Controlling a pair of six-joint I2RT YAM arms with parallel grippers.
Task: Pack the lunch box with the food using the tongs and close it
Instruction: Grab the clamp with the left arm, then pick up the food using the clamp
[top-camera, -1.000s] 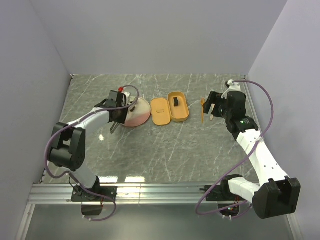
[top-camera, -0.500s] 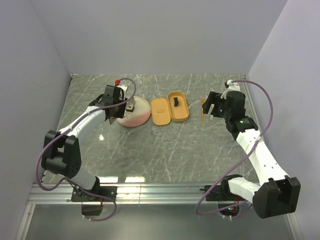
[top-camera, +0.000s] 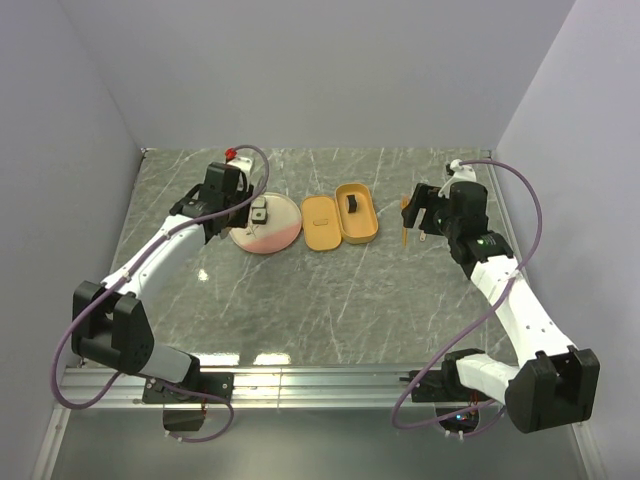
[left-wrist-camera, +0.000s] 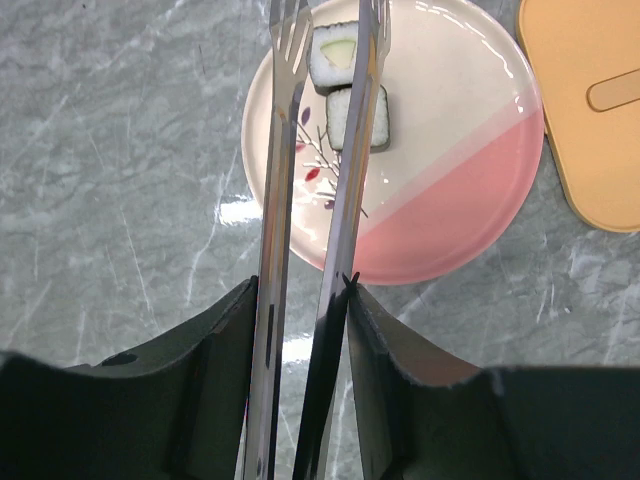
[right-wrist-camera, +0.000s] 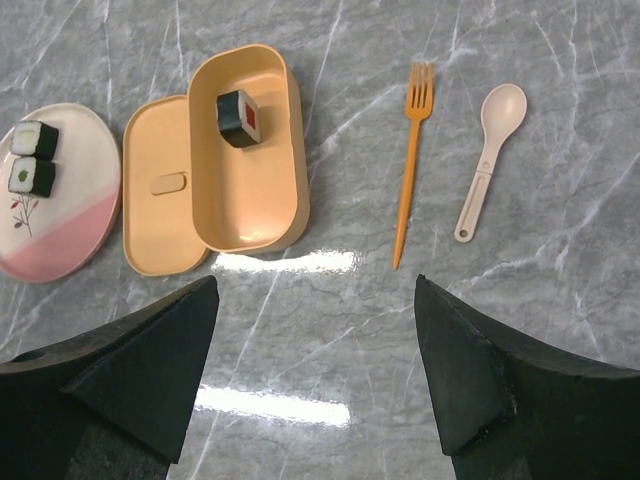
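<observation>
Worktop (top-camera: 330, 300), 1 plate (left-wrist-camera: 450, 200) ahead of left jaws. 1 lunch box (right-wrist-camera: 297, 190) open, 1 lid (right-wrist-camera: 160, 225) alongside, both ahead-left of right jaws. 1 tongs (left-wrist-camera: 272, 250) clamped in left jaws, tips over plate. Right jaws spread wide, holding nothing; 1 fork (right-wrist-camera: 408, 170) and 1 spoon (right-wrist-camera: 485, 170) ahead. Food x3: 2 pcs (left-wrist-camera: 355, 117) on plate at tong tips, 1 pc (right-wrist-camera: 240, 117) in lunch box.

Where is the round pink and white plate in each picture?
Top external: the plate sits left of centre, toward the far side.
Left wrist: plate fills the upper middle, behind the tongs.
Right wrist: plate at the far left edge, partly cut off.
Shared landmark: the orange lid just right of it.
</observation>
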